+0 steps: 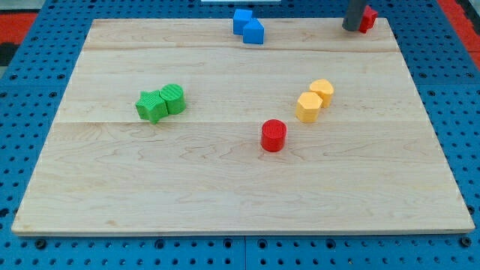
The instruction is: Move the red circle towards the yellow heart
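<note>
Near the middle of the wooden board (225, 187), slightly to the right, the red circle (274, 136) stands upright as a short cylinder. Just up and to its right lie two yellow blocks touching one another: the nearer yellow block (307, 106) and, behind it, the farther yellow block (322, 91). The farther of the two is the heart. A narrow gap of bare wood separates the red circle from the nearer yellow block.

My tip (352, 28) sits at the far right corner of the board, at the lower end of the dark rod, which enters from the view's top. It carries no pincer, so nothing is grasped or released; it touches only the board, as far as can be seen. A second red block (367, 18) lies just right of the rod, partly hidden behind it, its shape unclear. The red circle is well apart from my tip, nearer to the camera and to the left, with the yellow pair lying roughly between them.

At the far edge, left of the rod, two blue blocks (248, 25) sit pressed together. On the left half of the board two green blocks (160, 103) also touch each other.
</note>
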Motion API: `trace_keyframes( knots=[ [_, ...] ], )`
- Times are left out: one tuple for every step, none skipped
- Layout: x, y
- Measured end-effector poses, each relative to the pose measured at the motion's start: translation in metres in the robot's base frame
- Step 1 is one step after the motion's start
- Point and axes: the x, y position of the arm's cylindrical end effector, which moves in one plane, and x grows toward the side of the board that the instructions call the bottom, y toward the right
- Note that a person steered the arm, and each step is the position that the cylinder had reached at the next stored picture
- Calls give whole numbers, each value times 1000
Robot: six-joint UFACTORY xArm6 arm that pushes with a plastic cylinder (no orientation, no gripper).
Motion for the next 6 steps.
trace_keyframes(
  knots=[
    [24,1],
    [64,19],
    [101,31],
    [154,31],
    [199,27],
    [235,12]
  ],
)
